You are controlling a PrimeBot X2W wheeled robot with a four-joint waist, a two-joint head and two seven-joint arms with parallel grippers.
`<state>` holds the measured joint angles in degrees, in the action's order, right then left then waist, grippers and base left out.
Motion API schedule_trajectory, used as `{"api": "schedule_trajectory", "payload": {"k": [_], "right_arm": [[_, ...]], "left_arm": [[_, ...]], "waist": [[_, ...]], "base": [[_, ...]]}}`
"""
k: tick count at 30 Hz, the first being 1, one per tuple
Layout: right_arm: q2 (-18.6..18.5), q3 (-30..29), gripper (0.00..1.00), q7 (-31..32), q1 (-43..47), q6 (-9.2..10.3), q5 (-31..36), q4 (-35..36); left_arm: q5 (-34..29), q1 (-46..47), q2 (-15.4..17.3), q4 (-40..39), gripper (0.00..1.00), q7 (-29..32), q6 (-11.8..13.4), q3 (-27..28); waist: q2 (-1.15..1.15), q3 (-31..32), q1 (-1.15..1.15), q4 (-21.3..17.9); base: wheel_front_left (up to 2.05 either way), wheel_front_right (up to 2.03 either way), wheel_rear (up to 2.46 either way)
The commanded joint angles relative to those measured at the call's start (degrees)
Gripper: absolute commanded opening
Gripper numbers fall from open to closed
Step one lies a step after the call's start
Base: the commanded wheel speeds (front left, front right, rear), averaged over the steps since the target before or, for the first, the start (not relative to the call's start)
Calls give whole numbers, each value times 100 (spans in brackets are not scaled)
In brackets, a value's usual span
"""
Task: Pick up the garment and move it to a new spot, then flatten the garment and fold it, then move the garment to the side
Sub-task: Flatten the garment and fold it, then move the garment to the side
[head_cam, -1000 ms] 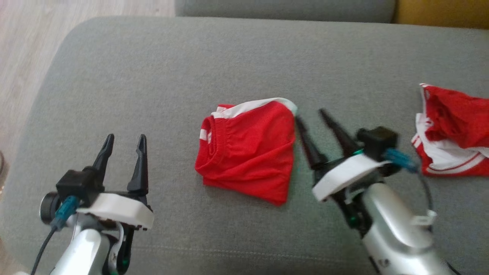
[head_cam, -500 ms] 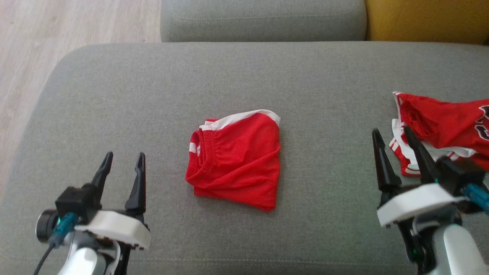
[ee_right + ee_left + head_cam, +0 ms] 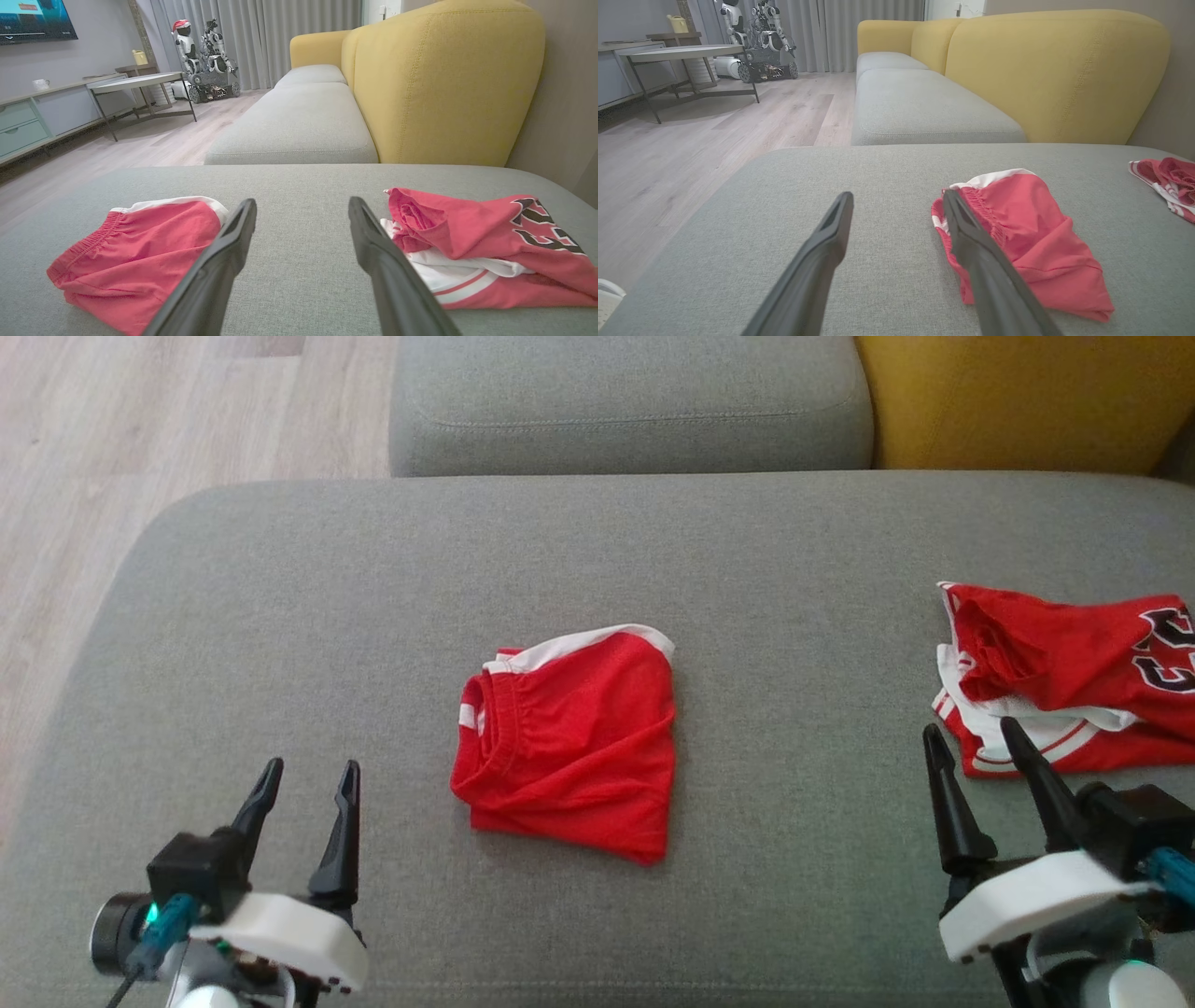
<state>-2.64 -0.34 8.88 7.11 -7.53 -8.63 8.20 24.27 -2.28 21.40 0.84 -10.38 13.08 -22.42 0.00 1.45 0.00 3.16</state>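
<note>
At the lower left of the head view, the left jaws stand fully open. Their two dark fingers [image 3: 344, 831] point up the frame above the grey sofa cushion [image 3: 280, 616] and hold nothing. At the lower right, the right jaws are spread about as wide and also hold nothing.

The folded red shorts [image 3: 569, 742] lie on the cushion at the frame's centre. They are between the two jaws and further up the frame, apart from both, with the white-trimmed edge on the far side. In the left wrist view they lie just right of the right-hand finger.

A rumpled red jersey [image 3: 1074, 663] with black numerals lies at the right edge, just beyond the right jaws' tips. Neither tip touches its hem.

Further back are a second grey cushion [image 3: 625, 411], a yellow backrest [image 3: 1018, 401] at the upper right and a wood floor [image 3: 93, 448] at the upper left.
</note>
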Motion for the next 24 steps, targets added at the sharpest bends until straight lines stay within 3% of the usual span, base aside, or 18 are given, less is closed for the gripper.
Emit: {"api": "schedule_trajectory", "payload": {"k": [1,24], "right_arm": [[-28,112,100,7,-151,4,54,265],[-24,100,100,11,-172,4,142,325]], "left_arm": [[-21,235,159,-213,100,-1,27,227],[-26,288,226,-257,100,22,155,215]], "waist": [[0,3,0,-1],[0,-67,0,-22]], "base": [[0,0,0],[0,0,0]]}}
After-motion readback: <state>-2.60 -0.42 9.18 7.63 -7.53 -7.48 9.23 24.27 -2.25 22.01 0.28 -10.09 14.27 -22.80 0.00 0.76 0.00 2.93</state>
